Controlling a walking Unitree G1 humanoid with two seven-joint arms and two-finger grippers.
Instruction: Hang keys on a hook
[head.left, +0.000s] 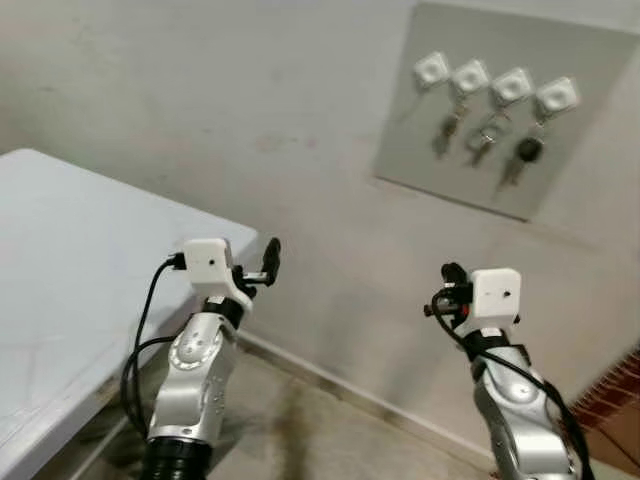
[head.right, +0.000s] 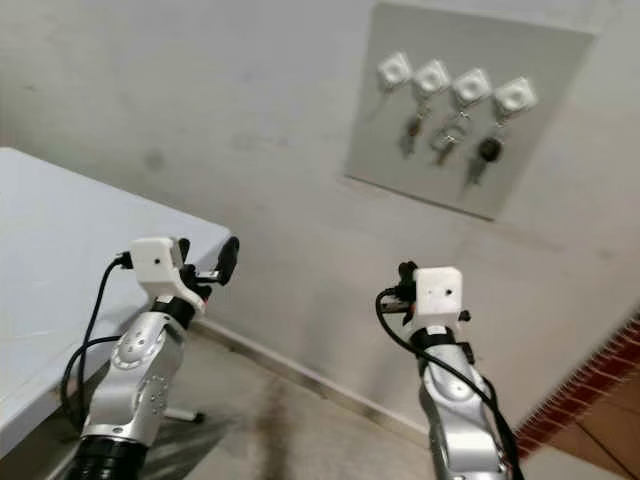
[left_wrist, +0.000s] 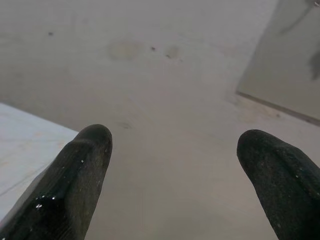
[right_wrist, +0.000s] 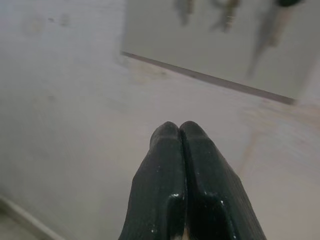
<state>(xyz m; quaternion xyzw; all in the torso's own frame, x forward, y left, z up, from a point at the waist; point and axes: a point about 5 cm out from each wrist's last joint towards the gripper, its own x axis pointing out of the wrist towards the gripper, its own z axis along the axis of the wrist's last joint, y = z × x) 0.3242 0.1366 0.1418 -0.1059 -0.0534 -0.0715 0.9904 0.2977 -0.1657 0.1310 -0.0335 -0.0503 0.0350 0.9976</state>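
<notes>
A grey board on the wall carries a row of white hooks. The leftmost hook looks bare. Three bunches of keys hang below the other hooks. My left gripper is raised beside the table corner, well below and left of the board, and its fingers stand open with nothing between them. My right gripper is held up below the board, apart from the wall. Its fingertips are pressed shut together and hold nothing that I can see.
A white table fills the left side, its corner close to my left arm. A skirting strip runs along the foot of the pale wall. Red brick-patterned trim shows at the lower right.
</notes>
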